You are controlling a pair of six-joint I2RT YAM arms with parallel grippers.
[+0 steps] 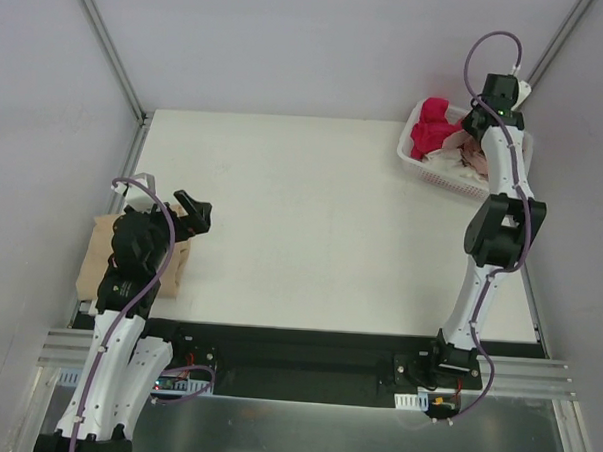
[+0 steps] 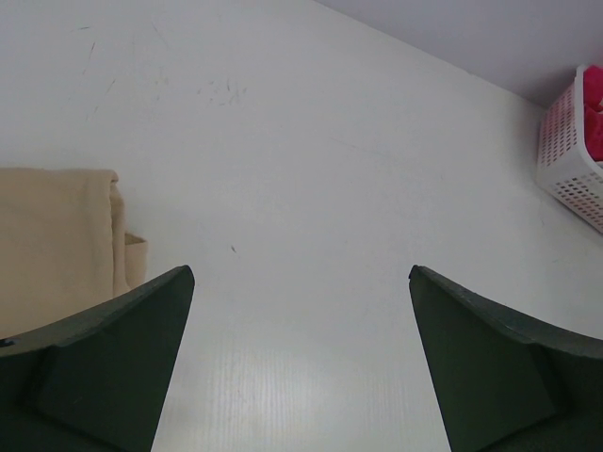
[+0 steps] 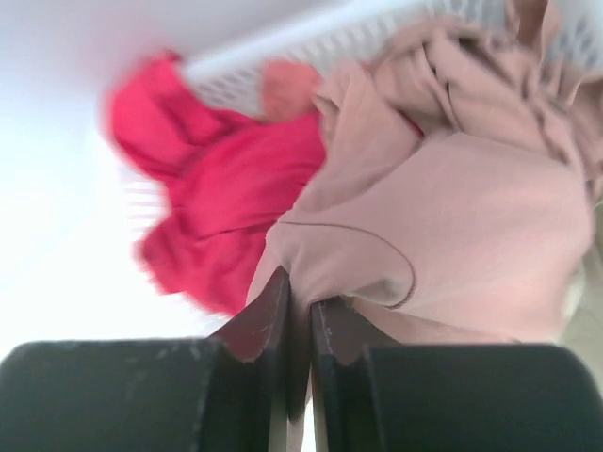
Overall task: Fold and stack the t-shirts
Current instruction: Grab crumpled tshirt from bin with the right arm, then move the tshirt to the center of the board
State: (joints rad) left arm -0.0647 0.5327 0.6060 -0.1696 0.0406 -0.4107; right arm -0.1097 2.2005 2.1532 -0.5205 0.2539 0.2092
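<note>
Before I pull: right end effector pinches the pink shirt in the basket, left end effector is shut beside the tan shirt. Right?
No. The left end effector is open, jaws wide apart in the left wrist view, beside the tan shirt. The right end effector does pinch the pink shirt.

The right tool (image 3: 300,299) has its two dark fingers (image 3: 259,325) drawn almost together, a thin fold of the dusty pink t-shirt (image 3: 471,235) pinched between them. That shirt lies crumpled, its curved collar seam showing. A magenta-red t-shirt (image 3: 226,198) touches it on one side. Both sit against the white latticed basket (image 3: 311,47). The view is blurred.
</note>
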